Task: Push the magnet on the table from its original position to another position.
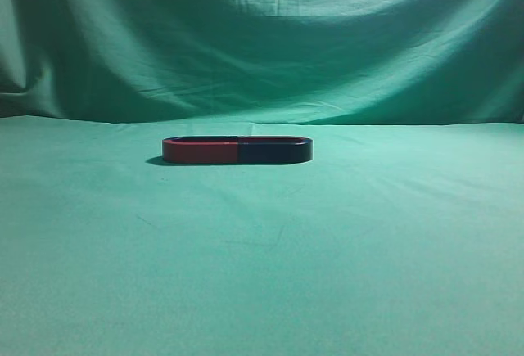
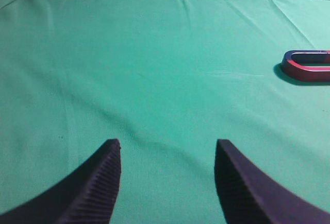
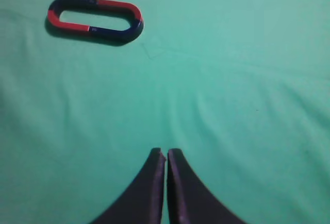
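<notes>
The magnet [image 1: 274, 151] lies flat on the green-cloth table [image 1: 262, 274], mid-table; its side is dark navy with a thin red rim. It butts end to end against a red-sided U-shaped magnet [image 1: 201, 150] on its left, and the two form one closed oval. In the right wrist view the magnet [image 3: 124, 31] is the oval's right half, far up and left of my right gripper [image 3: 166, 152], which is shut and empty. My left gripper [image 2: 167, 144] is open and empty over bare cloth. Only the red-sided end [image 2: 309, 72] shows at that view's right edge. Neither gripper shows in the exterior view.
A green backdrop [image 1: 262, 45] hangs behind the table. The cloth is wrinkled, with low folds between my right gripper and the oval.
</notes>
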You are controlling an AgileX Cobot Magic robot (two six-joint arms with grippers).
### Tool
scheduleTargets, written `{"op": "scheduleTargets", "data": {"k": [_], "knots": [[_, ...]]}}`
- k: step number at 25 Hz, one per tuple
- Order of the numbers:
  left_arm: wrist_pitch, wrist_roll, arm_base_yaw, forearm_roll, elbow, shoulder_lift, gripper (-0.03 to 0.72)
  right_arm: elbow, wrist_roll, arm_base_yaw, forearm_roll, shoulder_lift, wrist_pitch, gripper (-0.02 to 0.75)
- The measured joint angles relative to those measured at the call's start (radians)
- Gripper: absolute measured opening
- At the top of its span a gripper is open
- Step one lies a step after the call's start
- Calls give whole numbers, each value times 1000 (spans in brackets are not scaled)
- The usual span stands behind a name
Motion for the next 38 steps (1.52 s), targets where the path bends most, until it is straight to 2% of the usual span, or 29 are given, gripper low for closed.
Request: {"op": "scheduleTargets", "data": {"k": [5, 10, 13, 18, 26, 30, 38], "knots": [[0, 0, 0, 0, 0, 0, 372, 233, -15, 0, -5, -261, -200, 0], [0, 0, 0, 0, 0, 0, 372, 374, -15, 0, 30, -486, -272, 0], [0, 0, 0, 0, 0, 0, 372, 403, -15, 0, 73, -585, -241, 0], [0, 0, 0, 0, 0, 0, 372, 407, -15, 0, 78, -633, -205, 0], [0, 0, 0, 0, 0, 0, 372, 409, -66, 0, -33, -644, -272, 0], [0, 0, 0, 0, 0, 0, 372, 504, -69, -100, -49, -743, -405, 0], [0, 0, 0, 0, 0, 0, 372, 833, -71, -301, -51, -954, -678, 0]]}}
